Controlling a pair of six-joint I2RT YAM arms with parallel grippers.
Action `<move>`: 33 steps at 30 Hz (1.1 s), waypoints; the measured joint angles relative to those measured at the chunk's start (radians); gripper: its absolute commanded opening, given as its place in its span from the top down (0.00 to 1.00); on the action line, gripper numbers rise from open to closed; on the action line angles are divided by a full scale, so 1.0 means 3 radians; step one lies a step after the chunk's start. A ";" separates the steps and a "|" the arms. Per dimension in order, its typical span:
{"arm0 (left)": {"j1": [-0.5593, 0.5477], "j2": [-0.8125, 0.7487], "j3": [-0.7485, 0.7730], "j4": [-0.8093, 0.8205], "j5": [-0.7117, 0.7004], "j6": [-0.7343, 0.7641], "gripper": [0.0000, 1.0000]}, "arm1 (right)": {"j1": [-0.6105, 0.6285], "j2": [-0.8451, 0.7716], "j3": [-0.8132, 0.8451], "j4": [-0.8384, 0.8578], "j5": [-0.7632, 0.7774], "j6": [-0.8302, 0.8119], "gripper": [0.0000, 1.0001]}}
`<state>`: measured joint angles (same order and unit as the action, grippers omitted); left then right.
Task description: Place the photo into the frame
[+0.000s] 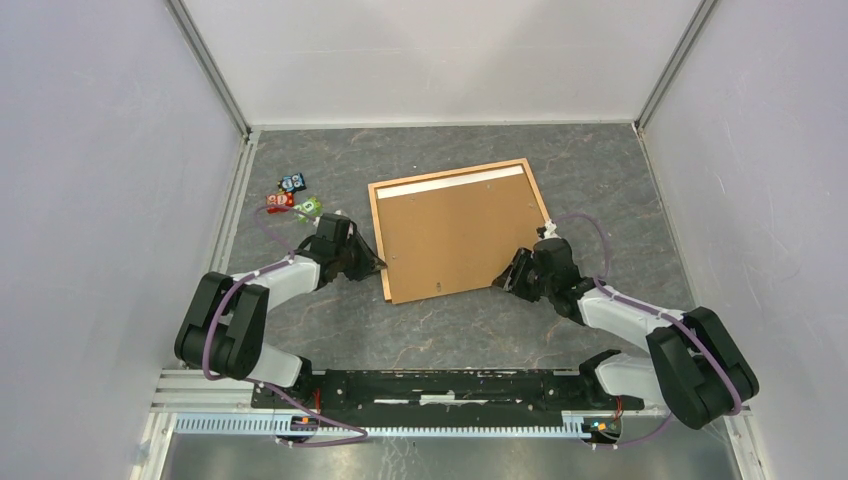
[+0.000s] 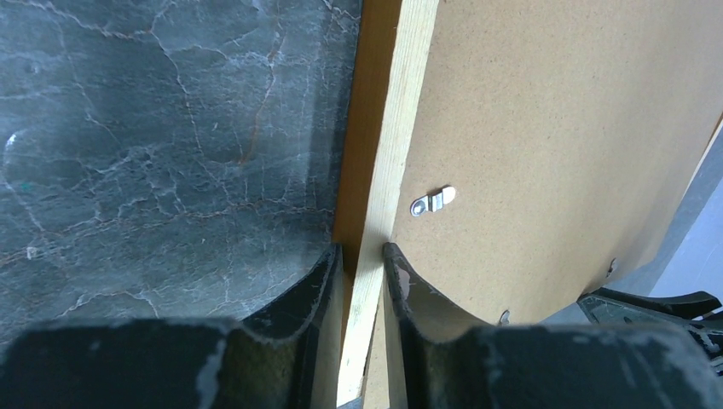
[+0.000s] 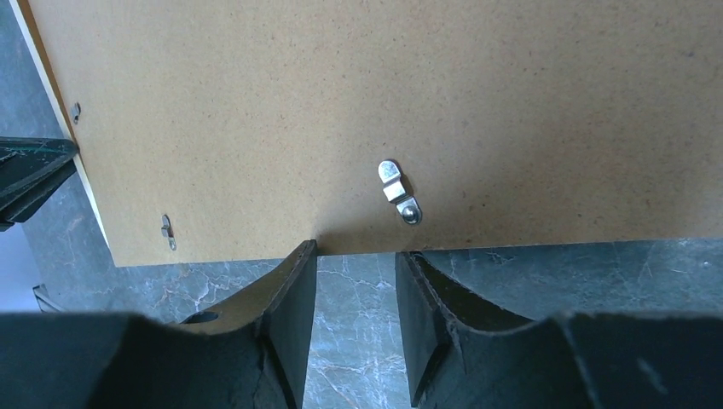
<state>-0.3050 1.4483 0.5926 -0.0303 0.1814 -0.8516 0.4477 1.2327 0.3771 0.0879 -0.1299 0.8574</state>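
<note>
- The frame, one thin light-wood rectangle, lies back up at the middle of your dark, marbled surface, its plain brown fibreboard showing.
- A white strip runs along its far inner edge.
- You can count three small silver metal clips from the right wrist.
- Your left end effector is clenched on the frame's left wooden rail.
- Your right end effector is released, its tips at the frame's near right edge.
</note>
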 measured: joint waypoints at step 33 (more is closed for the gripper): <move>0.0001 -0.0187 -0.0131 0.0000 -0.0113 0.0025 0.88 | 0.0094 0.0173 0.0108 0.0478 0.0178 0.0300 0.58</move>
<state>-0.3046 1.3922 0.5533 -0.0303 0.1474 -0.8440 0.4759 1.2846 0.4095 0.2314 -0.0765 0.9474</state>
